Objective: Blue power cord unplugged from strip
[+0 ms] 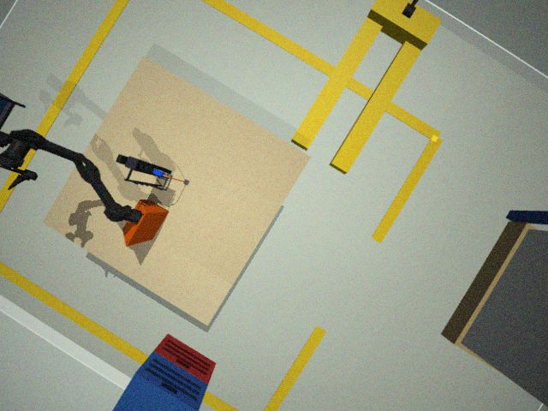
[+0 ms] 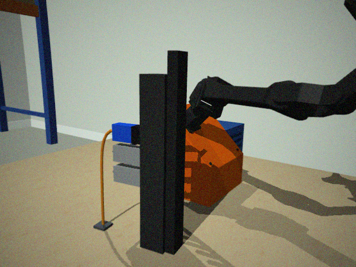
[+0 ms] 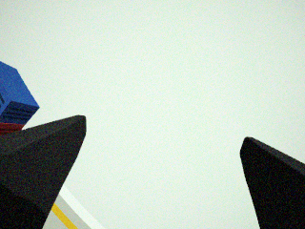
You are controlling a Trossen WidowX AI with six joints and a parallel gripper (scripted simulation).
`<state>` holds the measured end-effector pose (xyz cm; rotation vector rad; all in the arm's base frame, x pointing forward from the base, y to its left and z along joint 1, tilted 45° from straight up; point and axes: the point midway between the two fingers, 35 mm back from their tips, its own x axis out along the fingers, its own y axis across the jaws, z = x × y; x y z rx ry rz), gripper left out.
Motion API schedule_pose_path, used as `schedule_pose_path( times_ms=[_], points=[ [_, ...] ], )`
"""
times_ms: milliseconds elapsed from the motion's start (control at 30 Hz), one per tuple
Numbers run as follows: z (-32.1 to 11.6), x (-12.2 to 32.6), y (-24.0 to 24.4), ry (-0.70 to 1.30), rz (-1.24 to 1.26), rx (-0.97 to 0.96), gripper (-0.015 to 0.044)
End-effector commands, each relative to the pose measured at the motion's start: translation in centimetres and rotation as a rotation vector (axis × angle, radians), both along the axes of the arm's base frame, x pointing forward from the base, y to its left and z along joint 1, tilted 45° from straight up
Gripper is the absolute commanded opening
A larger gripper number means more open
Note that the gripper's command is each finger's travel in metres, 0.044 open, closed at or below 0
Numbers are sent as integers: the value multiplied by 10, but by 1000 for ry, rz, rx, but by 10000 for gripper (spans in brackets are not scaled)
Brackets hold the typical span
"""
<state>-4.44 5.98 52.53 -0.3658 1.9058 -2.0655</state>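
The blue plug [image 1: 158, 173] [image 2: 122, 132] sticks out from the side of the upright black power strip [image 1: 142, 165] [image 2: 152, 161], above two grey plugs [image 2: 126, 153] [image 2: 126, 174]. Its dark inner end meets the strip's outline in the exterior view; how deep it sits is hidden. The orange cord [image 1: 173, 178] [image 2: 102, 178] runs down from it to a small dark base [image 1: 186, 181] [image 2: 103, 225]. My gripper [image 3: 167, 136] is open with nothing between its fingers. It is apart from plug and cord, on the other side of the strip, far from the arm's orange base; the strip partly hides the base in the exterior view.
The arm's orange base [image 1: 148, 225] [image 2: 215, 181] stands close to the strip, far from my gripper. The arm [image 1: 90, 172] [image 2: 250, 96] reaches out to the left in the top view. A blue and red cabinet [image 1: 170, 376] [image 3: 14, 95] stands beyond the wooden table top [image 1: 212, 265].
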Motion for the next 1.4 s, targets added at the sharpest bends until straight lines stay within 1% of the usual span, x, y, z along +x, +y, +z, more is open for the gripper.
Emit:
schedule_pose_path(
  times_ms=[0, 67, 167, 267, 433, 567, 700, 867, 1000, 1100, 1267, 1367],
  points=[
    [0, 0, -1, -3, 5, -8, 374],
    [0, -4, -10, -32, 46, -65, 321],
    [-6, -26, -58, -161, 181, -85, 243],
    [-16, -37, -102, -283, 287, -86, 164],
    [-42, -42, -177, -495, 441, -83, 160],
    [-72, -30, -236, -708, 542, -44, 160],
    [-108, -4, -286, -924, 603, 19, 160],
    [-159, 46, -332, -1187, 618, 131, 160],
    [-203, 94, -353, -1379, 577, 249, 160],
    [-237, 132, -360, -1510, 513, 349, 160],
    [-295, 195, -352, -1677, 345, 530, 160],
    [-327, 230, -336, -1724, 244, 645, 160]
  ],
)
